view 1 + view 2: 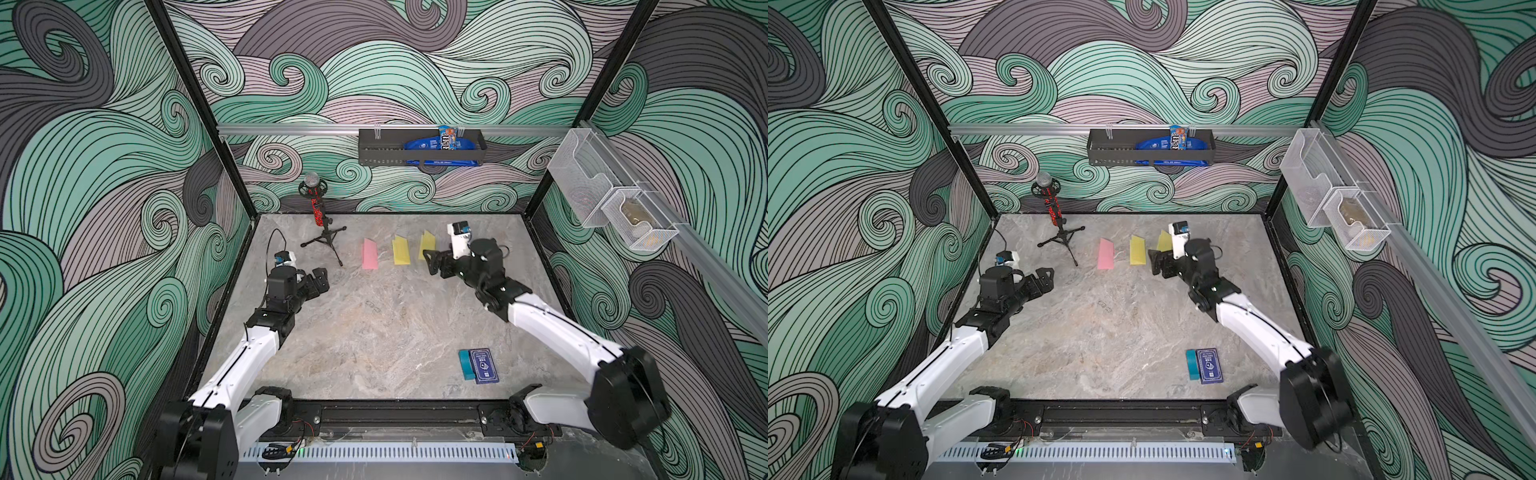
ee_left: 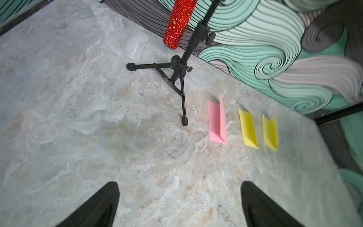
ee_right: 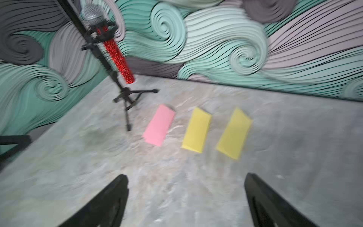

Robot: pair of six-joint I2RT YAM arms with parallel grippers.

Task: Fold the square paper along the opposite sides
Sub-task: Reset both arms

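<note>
three folded papers [image 1: 370, 254] [image 1: 401, 250] [image 1: 427, 243] — lengthwise front-to-back

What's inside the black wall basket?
A blue pouch lying lengthwise and a candy pack standing upright in the basket. The front wall hides their lower parts.

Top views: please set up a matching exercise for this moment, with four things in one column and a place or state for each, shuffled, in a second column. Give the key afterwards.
Column A
1. pink paper
2. microphone
3. dark blue box
4. right gripper

Column B
a. standing on a tripod, back left
b. open and holding nothing
c. folded, at the left end of the back row
d. lying flat near the front, on the robot's right

Pairs: 1-c, 2-a, 3-d, 4-b
</note>
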